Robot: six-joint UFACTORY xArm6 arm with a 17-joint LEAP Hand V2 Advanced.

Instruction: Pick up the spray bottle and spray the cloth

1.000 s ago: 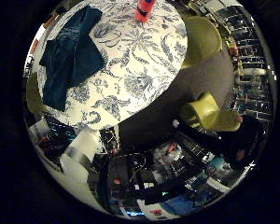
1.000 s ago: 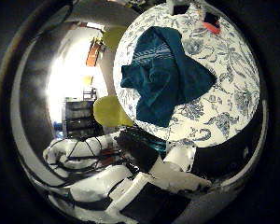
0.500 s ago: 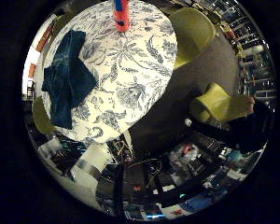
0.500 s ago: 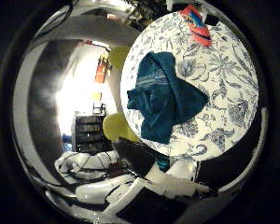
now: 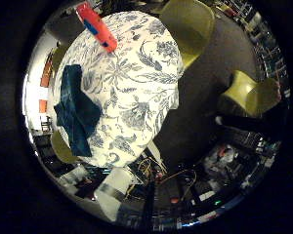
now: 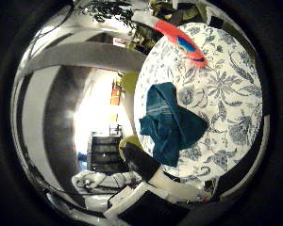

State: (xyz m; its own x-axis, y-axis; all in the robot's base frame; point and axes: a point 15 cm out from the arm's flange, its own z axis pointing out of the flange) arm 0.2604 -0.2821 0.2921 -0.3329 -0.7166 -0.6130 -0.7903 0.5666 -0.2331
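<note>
Little finger side palm view: a round table with a floral cover carries a red spray bottle standing near its edge — well apart from the crumpled blue cloth. Yellow-green chairs stand beside the table.

Thumb side palm view: bottle and cloth again lie apart — whether the hand is spread or curled, I cannot tell.

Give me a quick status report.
Hand high above table, holding nothing. Bottle upright near table's edge, untouched. Cloth crumpled on the tabletop, apart from bottle. Nothing between them.
</note>
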